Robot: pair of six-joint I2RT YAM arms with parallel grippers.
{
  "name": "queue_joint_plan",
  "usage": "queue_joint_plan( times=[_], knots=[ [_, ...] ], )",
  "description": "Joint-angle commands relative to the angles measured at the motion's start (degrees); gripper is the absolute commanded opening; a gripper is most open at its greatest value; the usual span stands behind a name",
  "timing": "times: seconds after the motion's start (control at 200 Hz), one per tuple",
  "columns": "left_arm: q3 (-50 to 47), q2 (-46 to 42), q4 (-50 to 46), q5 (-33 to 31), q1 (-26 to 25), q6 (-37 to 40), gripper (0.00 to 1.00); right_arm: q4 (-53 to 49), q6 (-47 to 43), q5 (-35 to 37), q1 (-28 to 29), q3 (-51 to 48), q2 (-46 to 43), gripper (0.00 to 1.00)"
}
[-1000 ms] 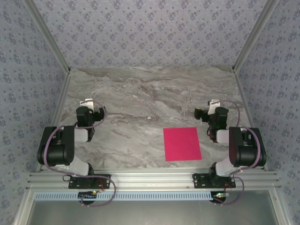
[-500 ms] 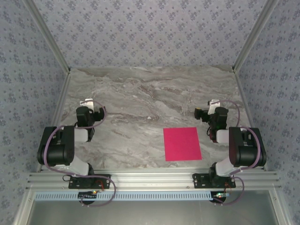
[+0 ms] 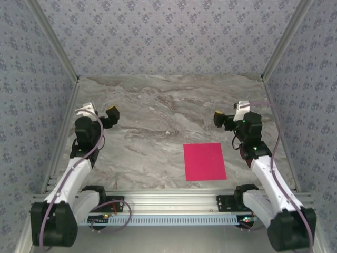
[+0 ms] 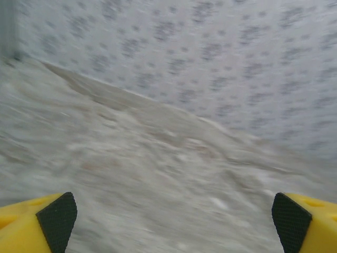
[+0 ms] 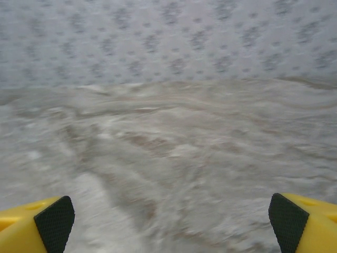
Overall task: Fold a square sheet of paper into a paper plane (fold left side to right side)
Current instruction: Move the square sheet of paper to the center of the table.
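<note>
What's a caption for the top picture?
Pink paper lies flat on the table; left gripper and right gripper open.

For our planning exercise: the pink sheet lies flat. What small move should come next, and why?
Probably move the left hand toward the left edge of the square sheet of paper: it lies unfolded and untouched, and that hand is open.

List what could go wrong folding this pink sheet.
1. The square sheet of paper lies flat on the marble table; the open right claw may push it rather than lift an edge.
2. It sits near the front rail by the right arm, so the left claw must reach across, risking a clash.
</note>
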Motion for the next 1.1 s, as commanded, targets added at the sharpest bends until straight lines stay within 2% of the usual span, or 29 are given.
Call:
queue_joint_plan(
  times=[0.0,0.06,0.13,0.23,0.32,0.545,0.63,0.769,1.094],
  knots=[
    [-1.65,-2.81,-9.71,6.15,-6.54,-19.3,0.98,-28.82,9.82,3.62,5.41,3.07,-3.21,1.0],
    [-2.46,-3.25,-9.94,6.7,-11.42,-23.88,0.98,-35.99,13.54,3.6,8.24,3.55,-4.12,1.0],
    [-1.64,-2.58,-12.05,8.0,-17.2,-25.07,0.98,-41.42,16.58,3.21,11.54,2.68,-4.3,1.0],
    [0.93,-0.42,-15.63,6.7,-24.49,-23.99,0.98,-44.31,20.31,3.7,16.89,0.29,-3.95,1.0],
    [2.14,3.18,-15.71,6.33,-28.38,-23.6,0.98,-45.0,23.11,5.86,21.7,-1.08,-2.49,1.0],
    [4.36,12.3,-11.36,7.79,-32.27,-24.46,0.98,-44.56,26.94,9.67,29.96,0.01,9.2,1.0],
    [6.03,14.48,-11.23,7.69,-33.1,-24.25,0.98,-43.0,26.91,9.61,31.36,0.87,13.87,1.0],
    [9.11,16.96,-13.29,7.89,-34.12,-22.77,0.98,-39.61,26.33,9.4,31.54,1.47,19.42,1.0],
    [10.69,17.83,-14.28,6.99,-34.56,-21.93,0.98,-35.6,26.0,9.48,31.44,2.26,25.71,1.0]
  ],
)
